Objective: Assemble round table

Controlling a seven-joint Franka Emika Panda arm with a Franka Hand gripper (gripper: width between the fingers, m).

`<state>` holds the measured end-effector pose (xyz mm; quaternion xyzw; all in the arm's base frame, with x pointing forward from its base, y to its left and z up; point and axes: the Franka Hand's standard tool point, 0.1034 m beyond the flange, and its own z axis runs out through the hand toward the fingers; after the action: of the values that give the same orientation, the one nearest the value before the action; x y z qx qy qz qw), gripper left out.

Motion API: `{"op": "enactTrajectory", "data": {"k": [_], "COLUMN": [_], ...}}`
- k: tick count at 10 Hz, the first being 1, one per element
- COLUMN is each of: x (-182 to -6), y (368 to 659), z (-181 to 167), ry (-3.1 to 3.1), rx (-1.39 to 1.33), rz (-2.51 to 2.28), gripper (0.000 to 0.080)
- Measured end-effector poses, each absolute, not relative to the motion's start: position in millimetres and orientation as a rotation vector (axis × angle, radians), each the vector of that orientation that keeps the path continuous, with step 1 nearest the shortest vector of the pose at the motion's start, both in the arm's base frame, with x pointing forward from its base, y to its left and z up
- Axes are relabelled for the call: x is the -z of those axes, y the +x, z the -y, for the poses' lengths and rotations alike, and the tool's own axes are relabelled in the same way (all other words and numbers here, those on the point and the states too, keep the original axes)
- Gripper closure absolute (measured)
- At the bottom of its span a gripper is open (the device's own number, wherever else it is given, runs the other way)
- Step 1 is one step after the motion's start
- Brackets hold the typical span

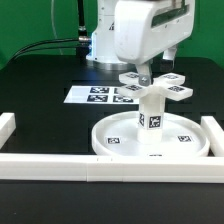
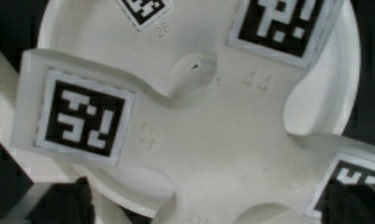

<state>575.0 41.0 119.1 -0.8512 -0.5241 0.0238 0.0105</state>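
Hovering just above the assembly, our gripper is standing with its jaws spread wide and grasping nothing — the cross-shaped foot piece is sitting just below it, on top of the short leg. That leg is standing upright in the middle of the round disc, which is lying on the black bench against the white border rails; the marker board is lying behind it.

In the wrist view we are looking straight down on the foot piece, its tagged arms filling the picture, so we are judging ourselves roughly centred over it.

We are taking the step in hand to be seating or turning the foot on the leg. To do it well we are aiming to come straight down, close across the hub rather than on a thin arm, and keep the leg from tipping — whether the foot is already fully seated, we cannot tell.
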Motion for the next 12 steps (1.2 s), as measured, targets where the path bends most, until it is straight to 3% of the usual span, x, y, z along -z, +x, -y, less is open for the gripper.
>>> {"op": "enactTrajectory", "data": {"k": [6,12], "x": [-118.7,-111.9], "y": [578.1,576.4], "z": [-31.9,-41.3], "ry": [-2.378,-2.373], "rx": [-0.077,-0.074], "rz": [2.066,2.075], "gripper": [0.0150,0.0150]}}
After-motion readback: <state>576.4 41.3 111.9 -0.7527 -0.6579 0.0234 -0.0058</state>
